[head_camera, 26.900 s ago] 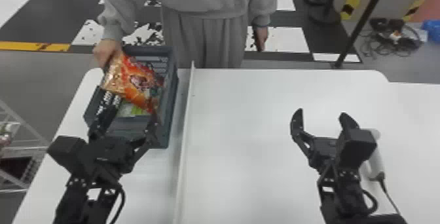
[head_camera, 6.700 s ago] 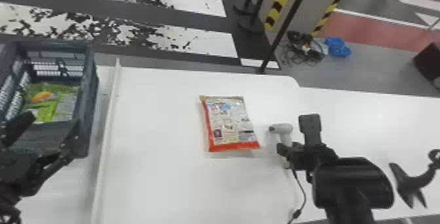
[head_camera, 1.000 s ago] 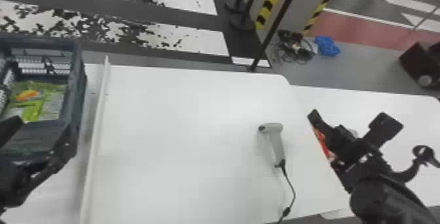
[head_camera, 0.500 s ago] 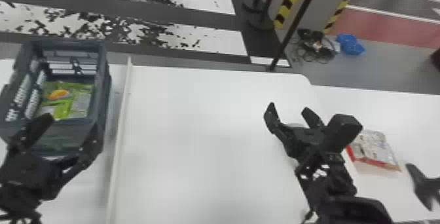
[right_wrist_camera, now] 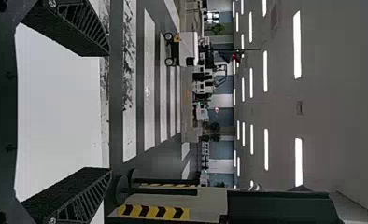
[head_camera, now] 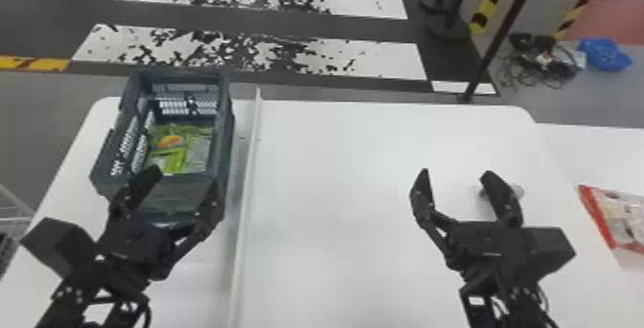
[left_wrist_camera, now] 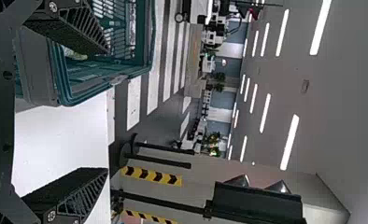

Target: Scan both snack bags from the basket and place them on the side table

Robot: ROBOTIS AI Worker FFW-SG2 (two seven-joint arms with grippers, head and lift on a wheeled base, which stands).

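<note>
Presumably light, limp and slippery, the green snack bag in the basket is best pinched mid-body, jaws being spread on left gripper and right gripper, the red-edged bag laid on the side bench.

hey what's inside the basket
Inside the basket lies a green snack bag with an orange patch. Anything beneath the bag is covered, and the left gripper hides part of the basket's near end.
</note>
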